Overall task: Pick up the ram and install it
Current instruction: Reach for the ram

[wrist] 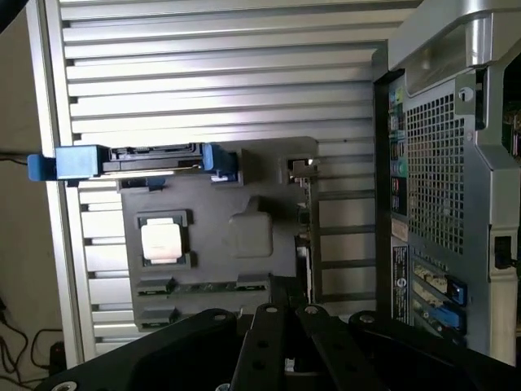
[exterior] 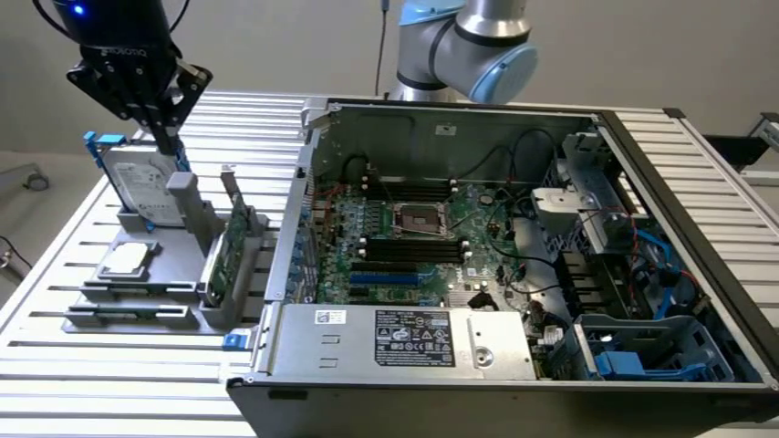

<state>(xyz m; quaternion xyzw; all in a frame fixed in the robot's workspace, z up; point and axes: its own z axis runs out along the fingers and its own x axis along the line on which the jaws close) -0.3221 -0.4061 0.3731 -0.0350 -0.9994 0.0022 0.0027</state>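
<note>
My gripper (exterior: 167, 139) hangs at the exterior view's upper left, just over the top edge of the upright hard drive (exterior: 140, 178). Its fingers meet in a point, shut, with nothing seen between them. The ram (exterior: 137, 290) lies flat in a low slot at the near end of the grey parts holder (exterior: 171, 319), well below the gripper. In the wrist view the ram (wrist: 203, 287) is a thin dark green strip between two clips, just beyond the fingertips (wrist: 277, 285). The open computer case shows its motherboard, with black memory slots (exterior: 414, 248) beside the processor socket.
The holder also carries a silver processor (exterior: 128, 260), a green expansion card (exterior: 232, 251) standing on edge and the blue-railed hard drive (wrist: 155, 160). The case wall (exterior: 298, 210) rises just past the holder. Cables and a drive cage (exterior: 658, 356) crowd the case's far side.
</note>
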